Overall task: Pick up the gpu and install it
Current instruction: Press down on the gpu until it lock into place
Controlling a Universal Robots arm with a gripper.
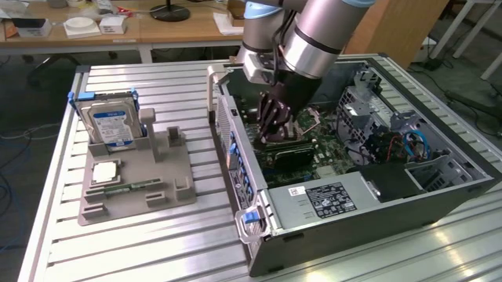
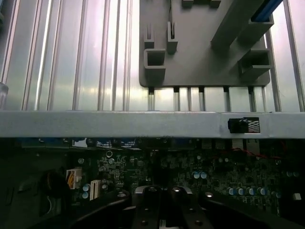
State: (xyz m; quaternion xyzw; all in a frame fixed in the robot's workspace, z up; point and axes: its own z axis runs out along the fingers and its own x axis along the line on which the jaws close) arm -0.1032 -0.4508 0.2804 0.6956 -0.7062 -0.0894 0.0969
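Reaching down into the open grey computer case (image 1: 345, 202), my black gripper (image 1: 276, 134) sits low over the green motherboard (image 1: 325, 154), its fingers (image 2: 147, 200) drawn together. I see the gpu (image 1: 288, 154), a flat card with a dark block, lying across the board just beside the fingertips; whether they touch it I cannot tell. Well apart on the exterior view's left, the grey parts holder (image 1: 141, 188) carries the silver hard drive with a blue-white label (image 1: 110, 124).
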